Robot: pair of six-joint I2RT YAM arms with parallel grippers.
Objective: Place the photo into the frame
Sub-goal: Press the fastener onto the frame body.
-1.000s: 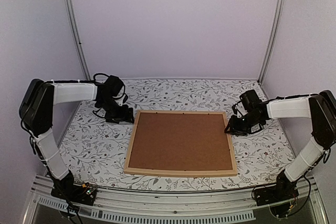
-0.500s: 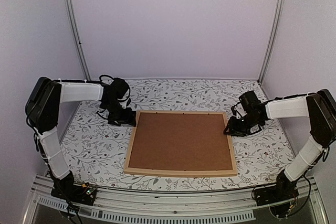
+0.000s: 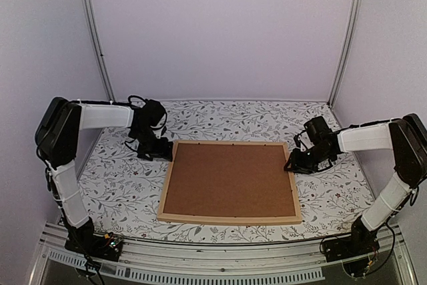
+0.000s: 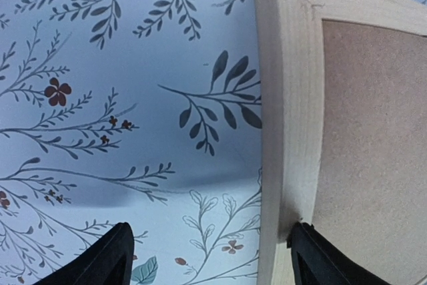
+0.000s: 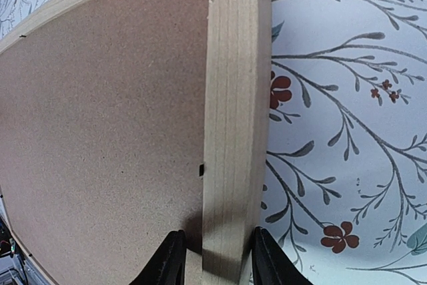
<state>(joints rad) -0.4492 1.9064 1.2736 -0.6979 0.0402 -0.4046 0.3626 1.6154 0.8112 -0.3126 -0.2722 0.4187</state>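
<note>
The frame (image 3: 229,219) lies flat and back-up in the middle of the worktop (image 3: 120,185), square to the near edge, with the brown backing board (image 3: 230,178) filling its opening. The photo is not seen in any view, so whether it already lies beneath the board cannot be told. The right gripper (image 5: 220,258) is part open astride the frame's right rail near the far corner, one finger against the outer edge and one on the board side. The left gripper (image 4: 212,248) stands wide open at the left rail near its far corner, one finger over the worktop and the other on the rail itself, and nothing is held by it. The step is judged to be a two-sided pick-up of the frame. The left rail should be centred between the open fingers and clamped before any lift is begun. Both sides should then be raised together and kept level, since a thin wooden rail may twist and a loose board may slip out.
</note>
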